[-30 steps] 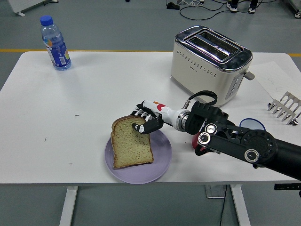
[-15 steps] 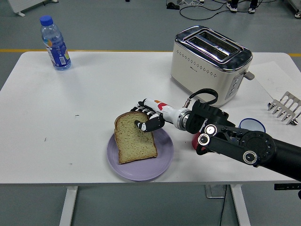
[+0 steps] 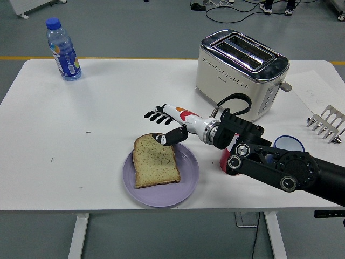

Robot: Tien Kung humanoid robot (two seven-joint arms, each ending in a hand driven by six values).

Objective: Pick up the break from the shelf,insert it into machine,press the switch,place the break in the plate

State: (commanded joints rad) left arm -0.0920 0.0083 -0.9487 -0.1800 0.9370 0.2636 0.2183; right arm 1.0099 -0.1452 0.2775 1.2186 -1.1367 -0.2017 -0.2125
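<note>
step: release | browned toast slice (image 3: 155, 167) lies flat on round lilac plate (image 3: 186, 189) | black five-fingered right hand (image 3: 164, 125) fingers spread, empty, just above toast's far edge | advice: lift clear straight up, avoid dragging toast off plate

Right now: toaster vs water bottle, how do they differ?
The toaster is cream and chrome, boxy and opaque; the water bottle is clear, slim, blue-capped with a blue label. Toaster stands far right, bottle at the far left corner. Both stand upright on the table, untouched.
</note>
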